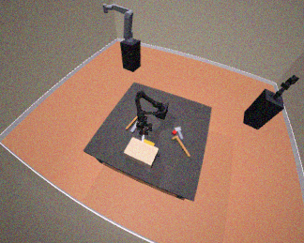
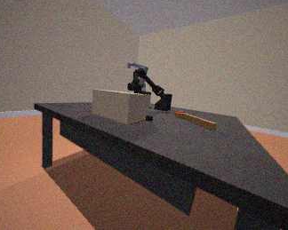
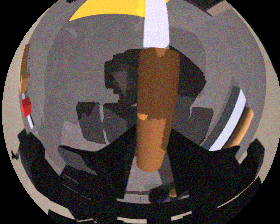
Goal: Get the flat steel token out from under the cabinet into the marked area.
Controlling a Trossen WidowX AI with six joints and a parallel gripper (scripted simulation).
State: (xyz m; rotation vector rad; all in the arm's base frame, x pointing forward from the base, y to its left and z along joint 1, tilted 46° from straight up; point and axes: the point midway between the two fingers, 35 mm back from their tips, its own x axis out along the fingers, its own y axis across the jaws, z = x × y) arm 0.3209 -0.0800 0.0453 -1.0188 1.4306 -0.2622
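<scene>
My gripper is shut on a tool with a brown wooden handle and a pale flat blade. The blade points down and forward toward the yellow marked area. This area lies just in front of the beige cabinet. In the exterior view the gripper hangs behind the cabinet's top edge. The steel token shows in no view.
A wooden stick lies right of the arm. Another wooden stick lies to the left beside a small red piece. The arm's base stands at the table's back.
</scene>
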